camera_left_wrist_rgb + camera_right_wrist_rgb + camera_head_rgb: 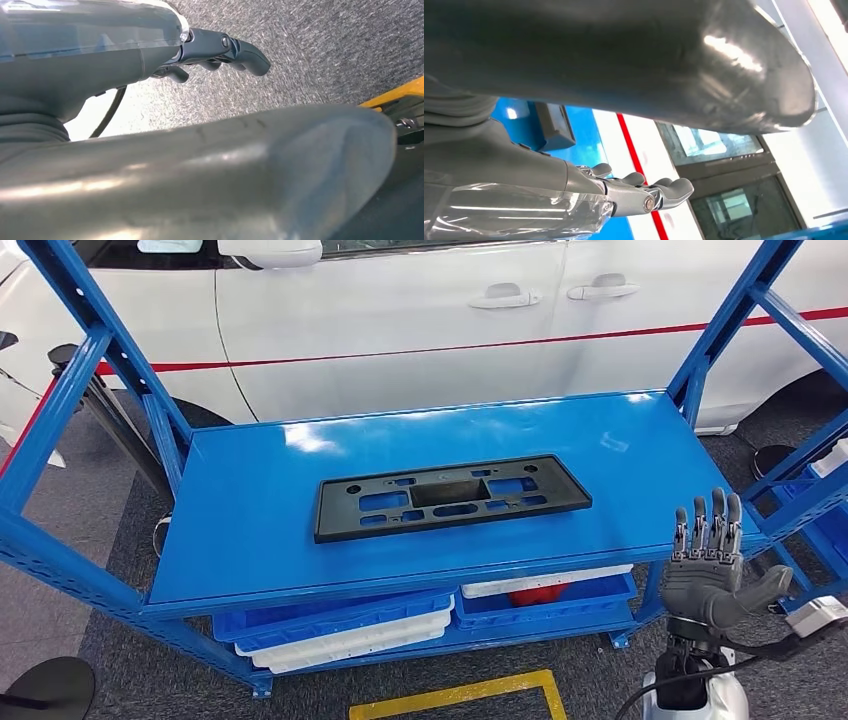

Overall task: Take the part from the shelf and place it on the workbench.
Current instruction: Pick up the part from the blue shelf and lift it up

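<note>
Your right hand [708, 565] stands raised at the front right corner of the blue metal shelf [260, 540], palm up, fingers straight and slightly apart, thumb out to the side, holding nothing. In the right wrist view the same hand [634, 192] reaches out with its fingers [674, 189] extended and nothing between them. Your left hand [220, 52] hangs over the grey speckled carpet floor [325, 50]; its dark fingers are extended with nothing in them.

The long flat black plastic part [450, 497], a rectangular frame with several cutouts, lies flat near the middle of the shelf's top board, its long side running across your view. It sits well apart from your right hand, off to that hand's left.

On the lower level you see stacked blue and white plastic bins [340, 630]. Behind the shelf stands a white car with a red stripe [420, 320], and a yellow floor marking [460, 698] lies in front of the shelf.
</note>
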